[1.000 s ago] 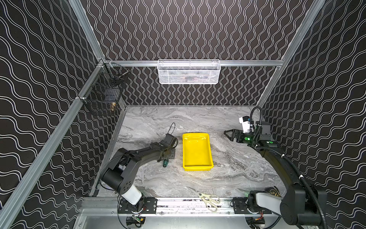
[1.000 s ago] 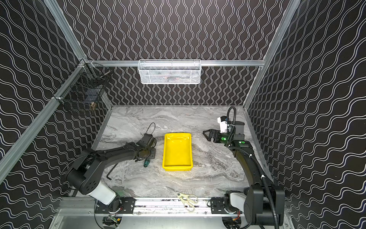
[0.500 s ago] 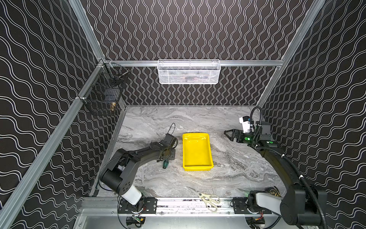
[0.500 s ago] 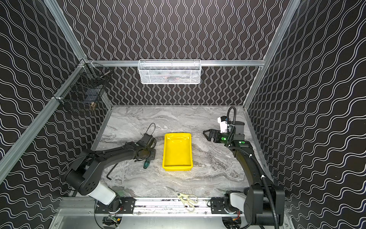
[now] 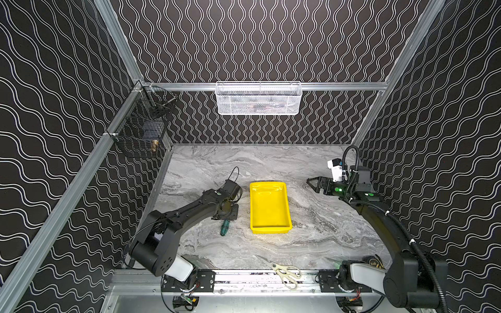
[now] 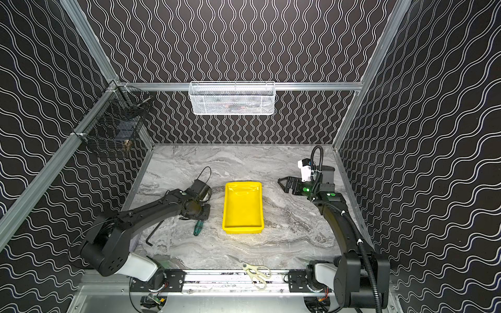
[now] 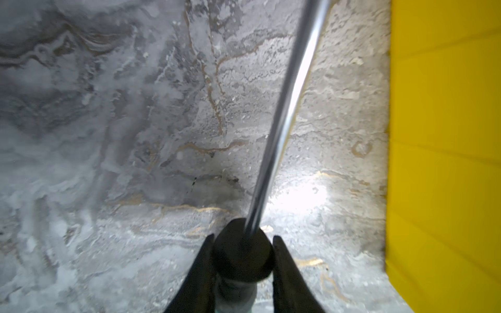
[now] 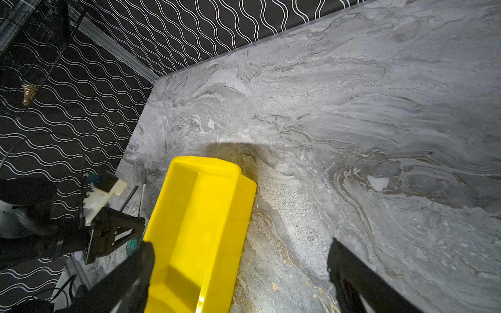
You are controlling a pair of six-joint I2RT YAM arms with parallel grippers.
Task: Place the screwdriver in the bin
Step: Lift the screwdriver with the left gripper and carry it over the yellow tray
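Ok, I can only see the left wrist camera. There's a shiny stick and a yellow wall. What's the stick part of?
Observer: The screwdriver; in both top views its green handle pokes out from under the left end effector.
Operator: And the yellow?
Observer: The bin, a shallow tray with nothing inside.
Operator: Where's the other arm?
Observer: The right end effector hangs open, right of the bin.

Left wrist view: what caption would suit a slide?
Left tool shut on the screwdriver beside the yellow bin, marble table beneath.
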